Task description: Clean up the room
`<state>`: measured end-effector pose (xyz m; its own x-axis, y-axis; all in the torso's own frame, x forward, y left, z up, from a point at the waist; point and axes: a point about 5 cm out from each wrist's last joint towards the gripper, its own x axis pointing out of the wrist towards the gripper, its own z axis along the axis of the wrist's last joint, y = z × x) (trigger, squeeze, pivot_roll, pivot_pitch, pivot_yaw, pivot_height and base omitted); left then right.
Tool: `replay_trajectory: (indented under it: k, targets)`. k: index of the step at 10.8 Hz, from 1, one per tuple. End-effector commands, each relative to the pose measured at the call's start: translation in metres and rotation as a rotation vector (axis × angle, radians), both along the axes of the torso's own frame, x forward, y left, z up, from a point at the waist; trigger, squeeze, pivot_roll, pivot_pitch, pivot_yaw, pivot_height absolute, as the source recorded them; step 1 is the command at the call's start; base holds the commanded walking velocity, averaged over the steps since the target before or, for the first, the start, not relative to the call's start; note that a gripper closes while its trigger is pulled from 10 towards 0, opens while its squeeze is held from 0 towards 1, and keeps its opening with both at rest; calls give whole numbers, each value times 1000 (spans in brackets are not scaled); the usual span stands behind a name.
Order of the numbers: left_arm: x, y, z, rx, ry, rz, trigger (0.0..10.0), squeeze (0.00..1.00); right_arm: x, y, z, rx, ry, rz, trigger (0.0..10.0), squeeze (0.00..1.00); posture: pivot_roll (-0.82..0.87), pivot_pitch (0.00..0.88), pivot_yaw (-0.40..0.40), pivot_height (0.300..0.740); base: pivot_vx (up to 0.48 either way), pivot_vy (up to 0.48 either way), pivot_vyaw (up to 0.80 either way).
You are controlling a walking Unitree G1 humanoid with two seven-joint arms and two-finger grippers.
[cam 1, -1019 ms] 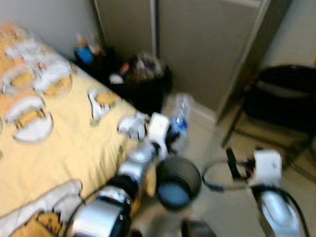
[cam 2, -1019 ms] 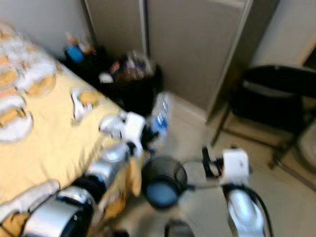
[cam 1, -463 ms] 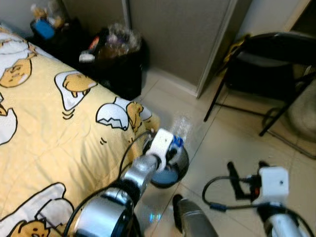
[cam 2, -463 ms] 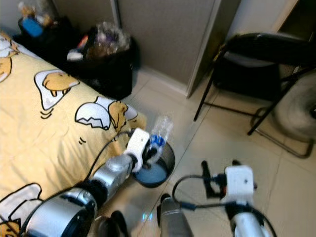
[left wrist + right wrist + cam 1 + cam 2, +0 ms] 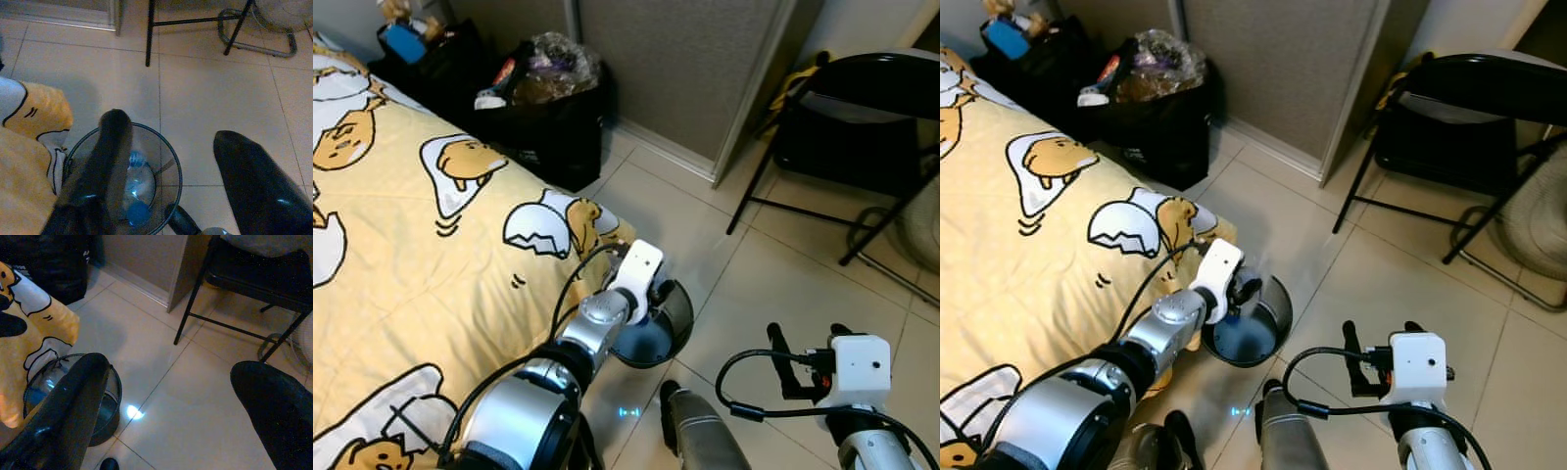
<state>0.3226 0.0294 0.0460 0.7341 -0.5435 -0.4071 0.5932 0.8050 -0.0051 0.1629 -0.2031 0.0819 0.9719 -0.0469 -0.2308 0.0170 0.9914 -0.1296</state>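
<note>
A small black mesh waste bin [image 5: 681, 315] stands on the tiled floor at the corner of the bed. My left gripper [image 5: 657, 295] hovers just over its rim, open, with nothing between its fingers. In the left wrist view a clear plastic bottle [image 5: 133, 182] with a blue cap lies at the bottom of the bin [image 5: 172, 164], below the left gripper [image 5: 171, 129]. My right gripper [image 5: 803, 339] hangs open lower right over bare tiles, a little apart from the bin [image 5: 111, 390], which also shows in the right wrist view.
The bed with a yellow egg-print quilt [image 5: 411, 245] runs along the left. A full black rubbish bag [image 5: 548, 108] sits against the wall beyond it. A black folding chair [image 5: 862, 108] and a fan [image 5: 1540, 227] stand at the right. Tiles lie open between.
The bottle that my left gripper held above the bin now lies inside it, and the gripper has opened. The camera has steadied and tilted down.
</note>
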Motion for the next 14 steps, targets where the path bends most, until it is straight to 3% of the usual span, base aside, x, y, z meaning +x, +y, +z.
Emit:
replay_trajectory:
  k: [1, 3, 4, 5, 6, 7, 8, 9, 11, 14]
  targets:
    - [-9, -30, 3, -44, 22, -72, 10000, 1000, -2, -4, 0, -9, 15, -17, 10000, 0, -488, 275, 44, 740, 0, 0, 0]
    - [-8, -28, 4, -65, 21, -77, 10000, 1000, 9, -3, 1, -13, -1, -5, 10000, 0, -477, 237, 52, 740, 0, 0, 0]
    - [5, -13, 17, -95, -64, -28, 10000, 0, 29, -2, 2, -11, -43, 3, 10000, 0, -450, 181, 82, 740, 0, 0, 0]
    - [15, 8, 25, -183, -104, 47, 10000, 0, 45, 0, 5, -6, -82, 8, 10000, 0, -418, 137, 98, 740, 0, 0, 0]
    - [28, 44, 44, -294, -224, 150, 10000, 0, 65, 1, 8, 9, -128, 1, 10000, 0, -342, 72, 111, 740, 0, 0, 0]
    - [31, 63, 55, -328, -300, 201, 10000, 0, 77, 2, 10, 19, -153, -7, 10000, 0, -312, 52, 111, 740, 0, 0, 0]
    - [21, 77, 76, -361, -448, 226, 10000, 0, 87, -1, 16, 18, -200, -26, 10000, 0, -235, 20, 88, 740, 0, 0, 0]
    - [5, 79, 86, -357, -518, 221, 10000, 0, 88, -6, 20, -13, -228, -37, 10000, 0, -185, 6, 57, 740, 0, 0, 0]
    - [-7, 80, 84, -376, -489, 230, 10000, 0, 96, -7, 21, 14, -250, -43, 10000, 0, -143, 3, 29, 740, -127, 0, 0]
    - [-13, 79, 78, -339, -431, 246, 10000, 0, 115, 4, 23, 38, -290, -15, 10000, 0, -126, 0, 27, 740, -225, 0, 0]
